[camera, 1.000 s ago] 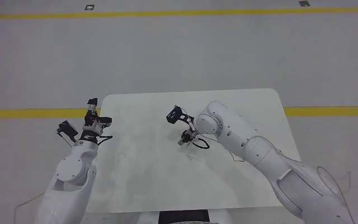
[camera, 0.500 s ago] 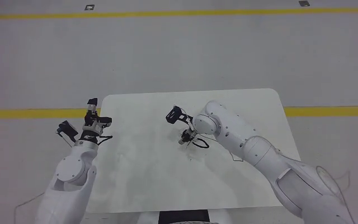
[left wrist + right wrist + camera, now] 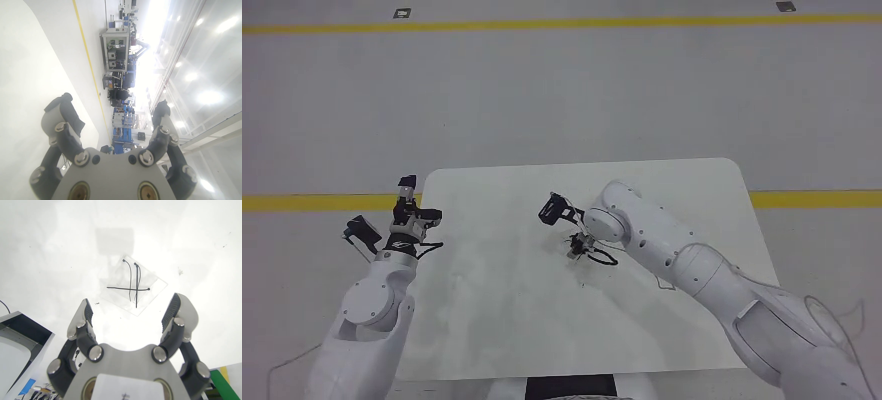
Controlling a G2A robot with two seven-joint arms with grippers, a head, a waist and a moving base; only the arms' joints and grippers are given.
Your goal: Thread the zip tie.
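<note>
Right tool (image 3: 131,307) released, pads spread wide, nothing held, hanging above the zip ties (image 3: 133,286). Ties: a few thin black strips crossed in a small heap on a clear sheet (image 3: 153,280), flat on the white surface (image 3: 47,256), just beyond the fingertips.

Top view: right tool (image 3: 577,244) at frame centre, over the middle of the surface (image 3: 502,320). Left tool (image 3: 407,205) sits mid-left of the frame, just off the surface's left edge, well apart from the ties. It's released too, empty.

Handling, my guess: ties are light, bendy and slick. They lie flat, so they're hard to get under, and where they cross one may drag the others. Best grab is probably a square head or a free tail clear of the heap. The sheet could slide or lift.

Right wrist view gives heads and crossings. From the top the ties are too small to make out, but both arms' places read clearly. Left wrist view looks out at the room, left tool (image 3: 113,102) jaws apart.
</note>
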